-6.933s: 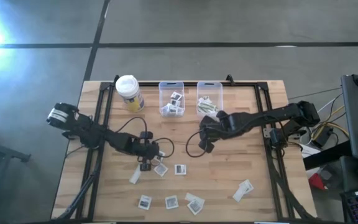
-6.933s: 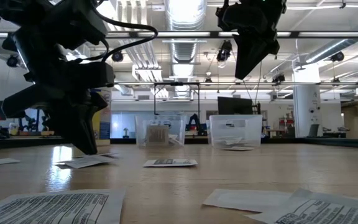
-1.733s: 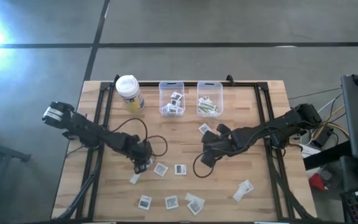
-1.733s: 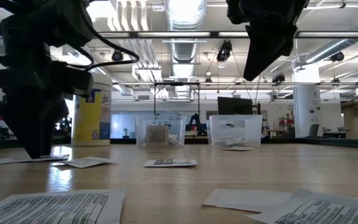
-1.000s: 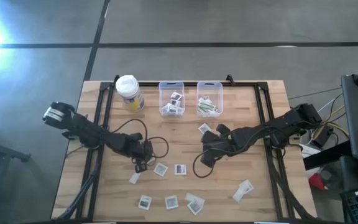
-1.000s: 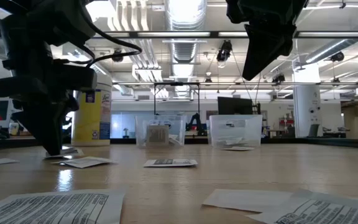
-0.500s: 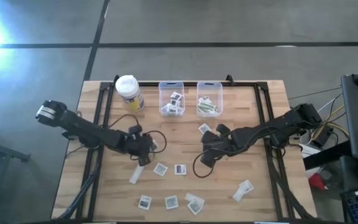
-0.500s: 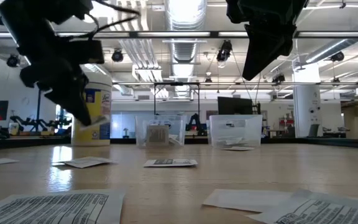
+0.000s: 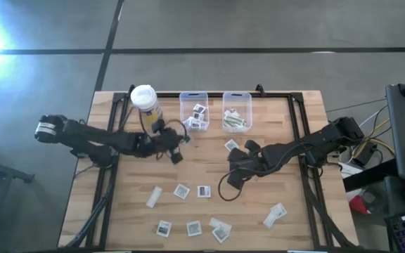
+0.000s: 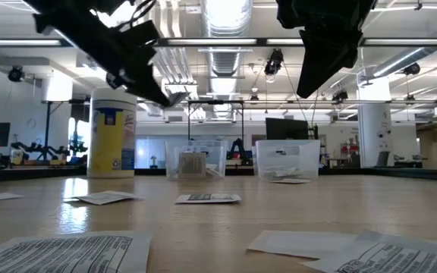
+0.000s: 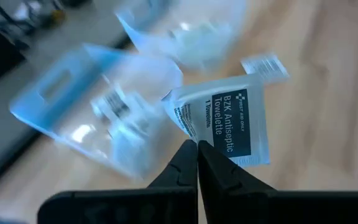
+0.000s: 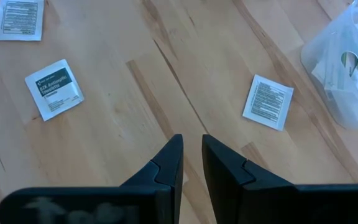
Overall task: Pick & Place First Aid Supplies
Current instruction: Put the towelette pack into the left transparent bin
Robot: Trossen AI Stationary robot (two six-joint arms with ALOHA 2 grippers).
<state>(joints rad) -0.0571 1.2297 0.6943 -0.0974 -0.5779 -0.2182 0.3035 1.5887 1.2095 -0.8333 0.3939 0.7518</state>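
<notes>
Left gripper (image 11: pixel 197 149) pressed together on the corner of an antiseptic towelette packet (image 11: pixel 229 118), held in the air just beside the left clear bin (image 9: pixel 194 111). Right gripper (image 12: pixel 192 155) slightly spread and holding nothing, above bare table (image 9: pixel 287 140) near another packet (image 12: pixel 268 101).

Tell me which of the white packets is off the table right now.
The antiseptic towelette packet pinched in the left gripper, held in the air near the left clear bin. All other loose packets lie flat on the wood.
</notes>
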